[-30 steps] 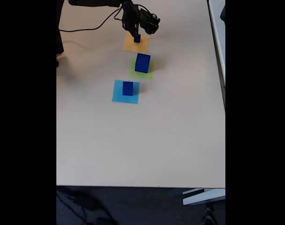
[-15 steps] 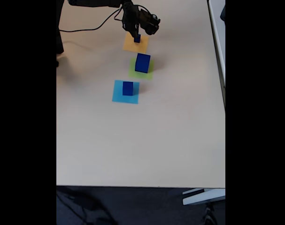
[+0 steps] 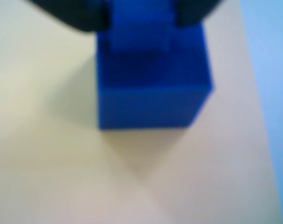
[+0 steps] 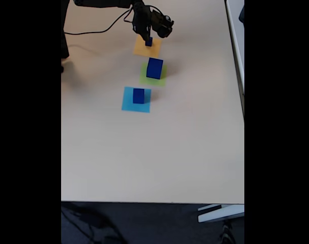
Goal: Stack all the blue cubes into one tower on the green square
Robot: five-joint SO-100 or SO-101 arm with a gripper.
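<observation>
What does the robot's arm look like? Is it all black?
Yes, as far as the pictures show. In the fixed view the arm is black and thin, ending in a chunky black gripper. A thin black cable curls across the pale table towards it. In the wrist view the fingers are blurry dark shapes. No markings can be made out.

We are looking down from high above the beige table in the fixed view, the arm working at its far edge. In the wrist view we are hovering very close, seemingly facing downward, blurring a blue cube.
</observation>
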